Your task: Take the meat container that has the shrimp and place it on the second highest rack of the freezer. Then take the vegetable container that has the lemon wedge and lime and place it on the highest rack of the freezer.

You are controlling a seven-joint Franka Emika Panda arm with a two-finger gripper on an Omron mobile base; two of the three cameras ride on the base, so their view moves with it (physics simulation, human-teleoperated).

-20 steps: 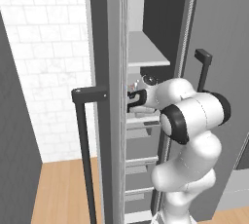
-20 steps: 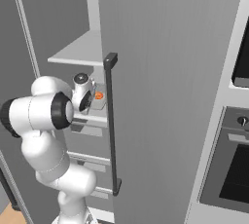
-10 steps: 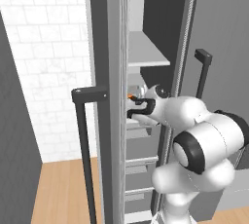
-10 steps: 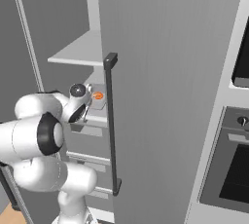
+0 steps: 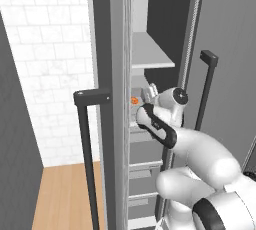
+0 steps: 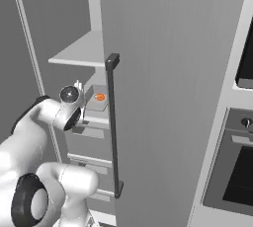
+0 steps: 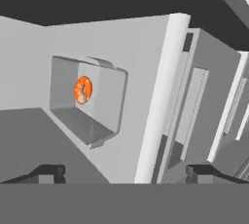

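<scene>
Hand view shows the claw [image 7: 125, 173] released, its two dark tips spread wide and empty, apart from the shallow rectangular grey meat container [image 7: 87, 99]. That tray rests on a pale rack [image 7: 141, 72] inside the tall grey freezer [image 6: 163, 73], with the small orange curled shrimp [image 7: 82, 90] in it.

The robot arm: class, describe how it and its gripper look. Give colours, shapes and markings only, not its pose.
The arm is glossy white, built of thick rounded segments with black bands at the joints. A round dark disc with a grey centre caps one joint. The gripper has two small dark, blocky finger tips. No cables or lettering are visible.
</scene>
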